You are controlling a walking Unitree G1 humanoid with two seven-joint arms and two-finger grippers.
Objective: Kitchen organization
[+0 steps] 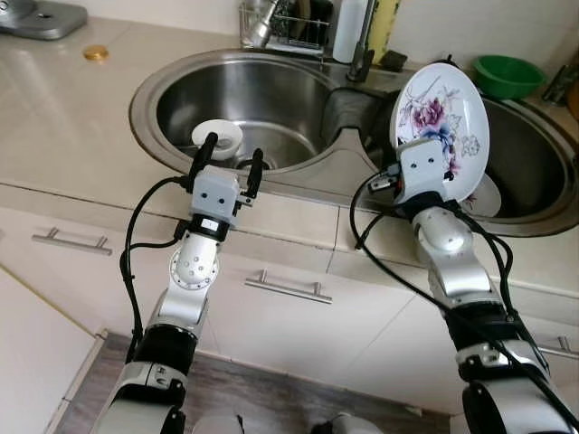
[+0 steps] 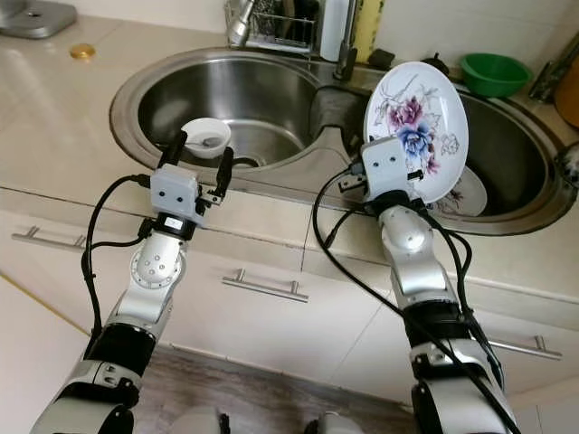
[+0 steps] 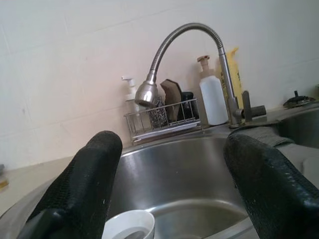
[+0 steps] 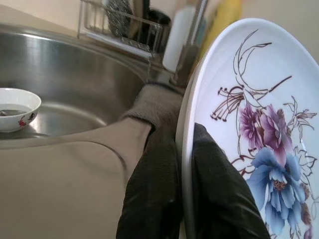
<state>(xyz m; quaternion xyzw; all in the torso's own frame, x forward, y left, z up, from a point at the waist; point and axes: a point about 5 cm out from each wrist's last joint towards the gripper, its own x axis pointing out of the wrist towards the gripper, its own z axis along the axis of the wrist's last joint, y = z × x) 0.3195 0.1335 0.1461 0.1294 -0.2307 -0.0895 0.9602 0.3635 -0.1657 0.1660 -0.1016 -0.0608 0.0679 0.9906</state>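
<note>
The right gripper (image 4: 182,199) pinches the lower rim of a flowered plate (image 1: 441,127): one black finger lies against the plate's back and the other against its painted face, with the rim edge between them. The plate stands nearly upright, tilted slightly, above the near rim of the right sink basin (image 1: 534,172). It is white with purple and blue blossoms and thin brown stems. Another white dish (image 2: 466,194) lies flat in that basin, partly hidden behind the held plate.

The left gripper (image 1: 231,161) is spread wide and holds nothing. Its two fingers (image 3: 89,179) point over the near rim of the left sink basin (image 1: 271,99). A small white bowl (image 2: 206,137) rests in that basin just beyond the fingertips; it has a small red mark on its outer wall and a little liquid inside. No fingertip touches the bowl.

A grey cloth (image 4: 157,107) drapes over the divider between the two basins. A curved metal faucet (image 3: 187,55) rises behind the divider, its spout hanging over the left basin. A wire rack (image 3: 162,119) at the back of the sink holds scrubbers; a white pump bottle (image 3: 213,97) and a yellow bottle (image 3: 234,74) stand beside it. A green bowl (image 1: 508,76) sits on the counter behind the right basin. A small gold-coloured disc (image 1: 95,53) lies on the beige countertop (image 1: 63,117) well to the left of the sink. Cabinet fronts with bar handles (image 1: 288,287) run below the counter edge.
</note>
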